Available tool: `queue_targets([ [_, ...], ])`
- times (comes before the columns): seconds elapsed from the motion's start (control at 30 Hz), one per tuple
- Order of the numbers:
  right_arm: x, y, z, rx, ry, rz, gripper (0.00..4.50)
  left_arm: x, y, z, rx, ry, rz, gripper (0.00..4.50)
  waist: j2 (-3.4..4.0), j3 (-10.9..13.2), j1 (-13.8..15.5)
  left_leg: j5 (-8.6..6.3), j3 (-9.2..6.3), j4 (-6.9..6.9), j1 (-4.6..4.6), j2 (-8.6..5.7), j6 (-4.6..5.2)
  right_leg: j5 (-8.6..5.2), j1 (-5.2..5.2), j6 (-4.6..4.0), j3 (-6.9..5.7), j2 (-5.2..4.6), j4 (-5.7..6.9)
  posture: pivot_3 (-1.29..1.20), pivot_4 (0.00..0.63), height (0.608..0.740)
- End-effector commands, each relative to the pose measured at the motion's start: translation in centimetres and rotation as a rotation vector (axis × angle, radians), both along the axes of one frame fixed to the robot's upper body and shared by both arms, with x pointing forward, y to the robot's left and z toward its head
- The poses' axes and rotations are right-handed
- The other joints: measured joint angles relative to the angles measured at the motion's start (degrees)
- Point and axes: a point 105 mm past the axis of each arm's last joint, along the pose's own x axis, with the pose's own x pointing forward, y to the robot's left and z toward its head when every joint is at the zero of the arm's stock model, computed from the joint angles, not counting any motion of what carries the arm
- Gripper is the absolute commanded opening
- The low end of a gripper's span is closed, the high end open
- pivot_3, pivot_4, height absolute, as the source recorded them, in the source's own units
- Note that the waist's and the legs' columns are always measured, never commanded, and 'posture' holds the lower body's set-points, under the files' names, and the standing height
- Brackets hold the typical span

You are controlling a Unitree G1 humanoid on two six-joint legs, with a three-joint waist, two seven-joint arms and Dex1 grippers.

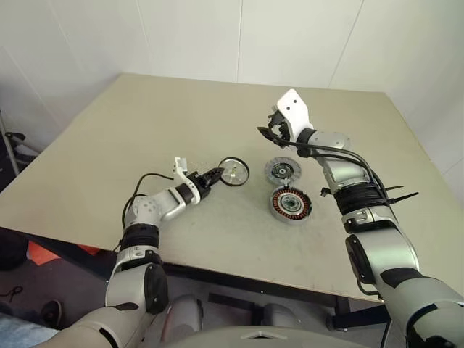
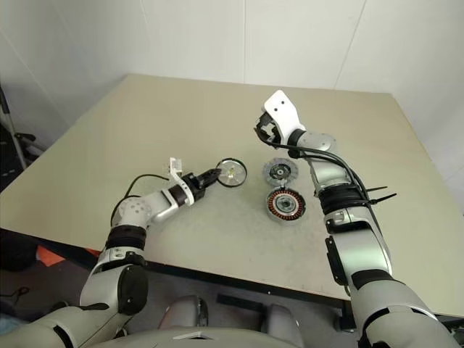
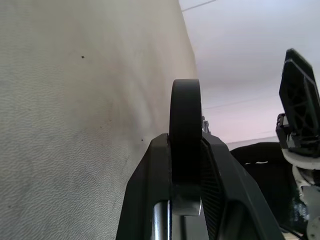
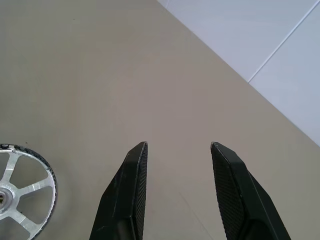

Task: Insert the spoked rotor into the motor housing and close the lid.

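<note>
A large beige, matte-topped desk (image 1: 145, 130) is filling the middle of the frame. Plain white panelled walls (image 1: 217, 36) are rising behind it across the top. At the lower left, dark floor (image 1: 43, 279) is showing, with something orange (image 1: 40, 255) lying under the desk's edge.

The spoked rotor (image 1: 234, 171) has a black rim and silvery spokes; the motor housing (image 1: 291, 204) shows reddish copper windings; the lid (image 1: 281, 170) is grey.

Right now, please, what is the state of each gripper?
Left gripper: closed on the rim of the spoked rotor, which is held about flat, low over the table.
Right gripper: open, empty, raised above the table.
</note>
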Motion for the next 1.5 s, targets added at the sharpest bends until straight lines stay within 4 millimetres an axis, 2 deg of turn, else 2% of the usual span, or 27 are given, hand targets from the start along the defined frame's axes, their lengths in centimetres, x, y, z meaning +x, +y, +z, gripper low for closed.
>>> queue_targets([
  [0.03, 0.2, -0.1, 2.0, -0.002, -0.076, -0.007, 2.26, 1.1, 1.2, 1.0, 0.210, -0.190, 0.065, 0.43, -0.01, 0.0, 0.0, 0.00, 0.00, 0.00, 0.00, 0.00, -0.01, 0.00, 0.00, 0.00, 0.00, 0.00, 0.00, 0.00, 0.000, 0.740],
  [0.07, 0.4, -0.4, 2.0, -0.005, -0.076, -0.022, 2.26, 1.3, 1.3, 1.4, 0.255, -0.243, 0.071, 0.43, -0.01, 0.0, 0.0, 0.02, 0.00, 0.00, 0.01, 0.03, -0.04, 0.00, -0.01, 0.00, -0.01, 0.01, 0.02, 0.00, 0.000, 0.740],
  [0.17, 1.7, -3.1, 2.5, -0.007, -0.082, -0.164, 2.26, 1.7, 0.6, 4.2, 0.388, -0.446, 0.050, 0.43, 0.01, 0.0, -0.1, 0.05, -0.01, 0.00, 0.04, 0.08, -0.10, 0.01, -0.01, 0.02, -0.03, 0.03, 0.06, 0.00, 0.000, 0.740],
  [0.3, 2.7, -6.2, 3.4, -0.015, -0.103, -0.301, 2.26, 1.0, -1.9, 7.1, 0.495, -0.680, -0.038, 0.43, 0.07, 0.1, -0.1, 0.10, 0.00, -0.01, -0.15, 0.06, -0.17, 0.02, -0.25, 0.02, -0.02, 0.03, 0.08, 0.00, 0.000, 0.740],
  [0.37, 3.0, -7.6, 3.9, -0.008, -0.114, -0.363, 2.26, 0.2, -3.4, 7.9, 0.571, -0.801, -0.102, 0.43, 0.07, 0.1, 0.0, 0.17, 0.01, -0.02, -0.41, 0.05, -0.28, 0.02, -0.48, 0.01, -0.02, 0.03, 0.07, 0.00, 0.000, 0.740],
  [0.47, 3.3, -10.1, 4.8, 0.004, -0.142, -0.477, 2.26, -0.3, -5.0, 8.4, 0.778, -1.015, -0.183, 0.43, 0.08, 0.1, 0.0, 0.25, 0.01, 0.03, -0.78, 0.01, -0.04, 0.02, -0.77, 0.02, -0.02, 0.02, 0.08, 0.00, 0.000, 0.740],
  [0.63, 3.2, -13.7, 6.6, 0.108, -0.199, -0.655, 2.26, -0.1, -7.6, 8.3, 1.153, -1.406, -0.281, 0.43, 0.12, 0.1, -0.1, 0.27, 0.01, 0.13, -1.15, 0.01, -0.04, 0.03, -1.26, 0.03, -0.02, 0.02, 0.37, 0.00, 0.000, 0.740],
  [0.77, 3.1, -13.7, 6.6, 0.143, -0.210, -0.672, 2.26, 0.4, -9.5, 9.3, 1.294, -1.653, -0.251, 0.43, 0.15, 0.1, -0.1, 0.32, 0.01, 0.17, -1.07, 0.01, -0.13, 0.02, -1.32, 0.03, 0.01, 0.02, 0.62, 0.00, 0.000, 0.740],
  [0.9, 3.0, -13.8, 6.2, 0.153, -0.206, -0.676, 2.26, 0.3, -11.0, 9.8, 1.339, -1.817, -0.234, 0.43, 0.16, 0.1, -0.2, 0.34, 0.01, 0.19, -0.95, 0.01, -0.18, 0.02, -1.32, 0.02, 0.04, 0.03, 0.84, 0.00, 0.000, 0.740],
  [1.1, 2.9, -13.7, 6.3, 0.167, -0.211, -0.675, 2.26, -1.8, -14.3, 8.0, 1.366, -2.112, -0.359, 0.43, 0.18, 0.1, 0.1, 0.47, -0.02, 0.22, -0.97, -0.04, -0.22, 0.02, -1.33, 0.01, 0.05, 0.00, 0.93, 0.00, 0.000, 0.740],
  [1.33, 3.2, -12.5, 6.5, 0.180, -0.216, -0.657, 2.26, -3.4, -16.3, 7.9, 1.281, -2.291, -0.385, 0.43, 0.18, 0.1, 0.1, 0.37, -0.02, 0.44, -1.10, -0.02, -0.03, 0.03, -1.38, 0.01, 0.04, 0.00, 1.00, 0.00, 0.000, 0.740],
  [1.5, 3.4, -11.8, 7.1, 0.182, -0.229, -0.635, 2.26, -4.0, -16.2, 8.0, 1.236, -2.359, -0.385, 0.43, 0.18, 0.1, 0.1, 0.35, -0.02, 0.51, -1.10, -0.01, -0.01, 0.03, -1.38, 0.01, 0.04, 0.00, 1.08, 0.00, 0.000, 0.740],
])
